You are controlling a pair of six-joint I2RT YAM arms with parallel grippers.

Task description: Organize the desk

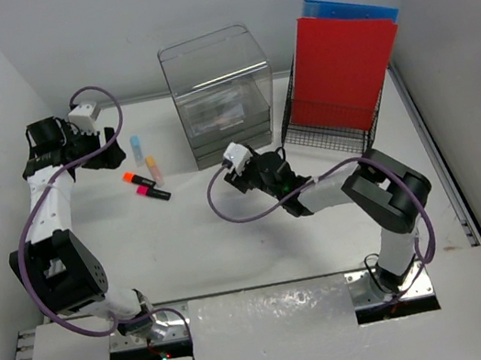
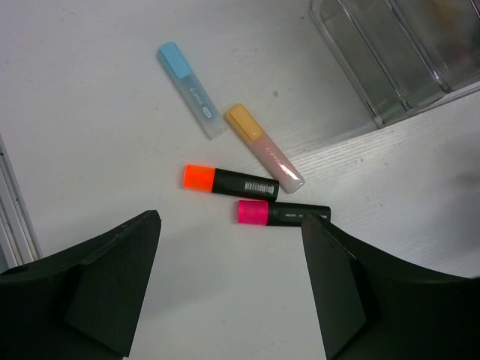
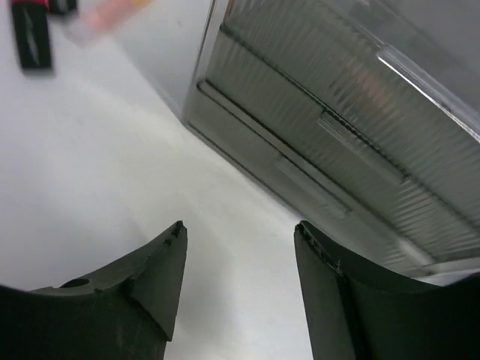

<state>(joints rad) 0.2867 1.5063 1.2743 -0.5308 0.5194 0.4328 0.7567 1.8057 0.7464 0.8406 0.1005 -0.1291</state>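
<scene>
Tidying barely begun — four highlighters (image 2: 240, 182) lie loose on the desk (image 2: 90, 112).
Left gripper (image 2: 231, 221) wide, empty above them; right gripper (image 3: 240, 229) parted, empty — facing the drawer box (image 3: 337, 127).

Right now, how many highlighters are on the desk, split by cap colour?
blue-capped highlighter: 1
yellow-capped highlighter: 1
orange-capped highlighter: 1
pink-capped highlighter: 1
Total on the desk: 4
</scene>
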